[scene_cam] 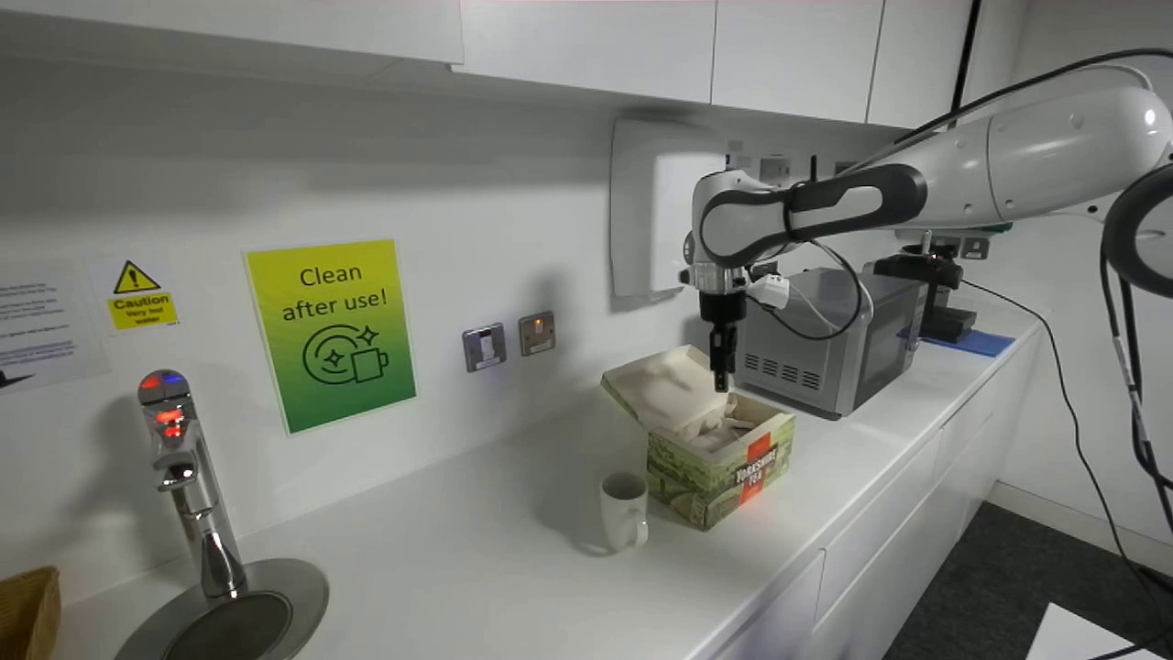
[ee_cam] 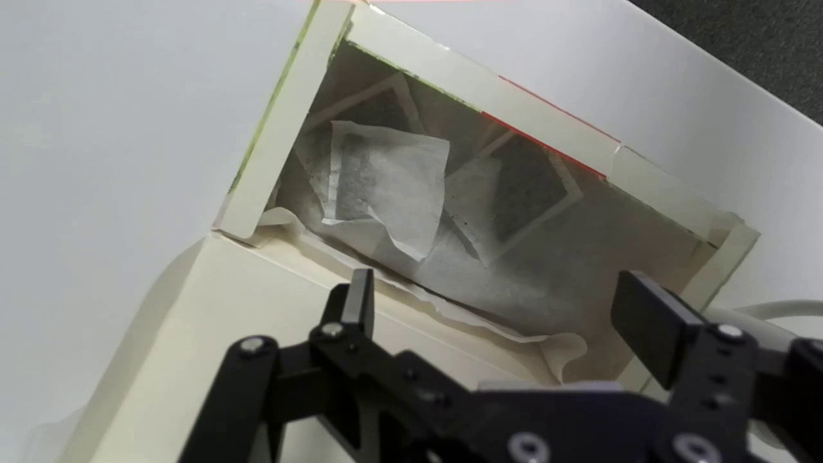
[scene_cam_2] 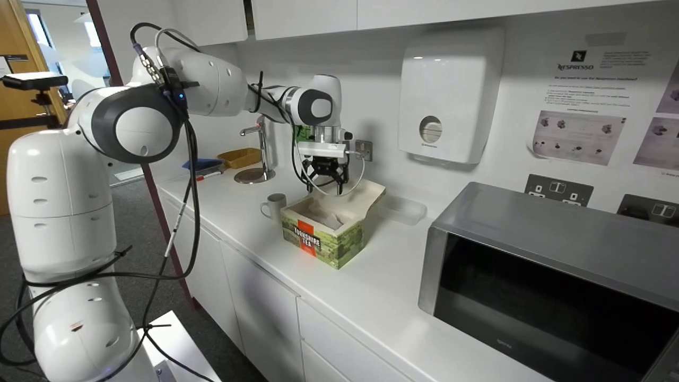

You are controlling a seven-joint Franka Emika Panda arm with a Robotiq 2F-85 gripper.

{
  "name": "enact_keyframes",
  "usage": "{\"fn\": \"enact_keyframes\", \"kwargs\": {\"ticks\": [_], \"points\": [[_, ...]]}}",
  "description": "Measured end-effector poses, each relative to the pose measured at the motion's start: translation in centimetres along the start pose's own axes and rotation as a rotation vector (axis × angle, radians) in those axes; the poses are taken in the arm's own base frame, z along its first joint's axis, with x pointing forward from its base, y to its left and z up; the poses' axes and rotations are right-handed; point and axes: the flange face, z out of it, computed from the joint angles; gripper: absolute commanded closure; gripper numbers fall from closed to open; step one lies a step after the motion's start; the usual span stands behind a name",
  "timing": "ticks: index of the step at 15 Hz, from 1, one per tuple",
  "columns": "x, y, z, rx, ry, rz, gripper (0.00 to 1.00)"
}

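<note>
My gripper points down with its jaws wide apart and nothing between them. It hangs above an open Yorkshire Tea box, green with a red label, on the white counter. The box's lid is folded back toward the wall. In the wrist view a pale teabag lies on top inside, with another teabag beside it and crumpled paper lining along the hinge side. Close to the box stands a light mug, upright, its handle visible in both exterior views.
A grey microwave stands farther along the counter. Behind the box sits a clear plastic tray. The tap and a wicker basket are at the opposite end. A towel dispenser and upper cabinets project from the wall.
</note>
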Motion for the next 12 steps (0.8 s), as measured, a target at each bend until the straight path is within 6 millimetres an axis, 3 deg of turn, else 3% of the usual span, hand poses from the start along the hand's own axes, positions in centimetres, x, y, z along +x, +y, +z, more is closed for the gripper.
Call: {"fn": "enact_keyframes", "kwargs": {"ticks": [12], "points": [[0.5, 2.2, 3.7, -0.017, -0.073, 0.111, 0.00]]}}
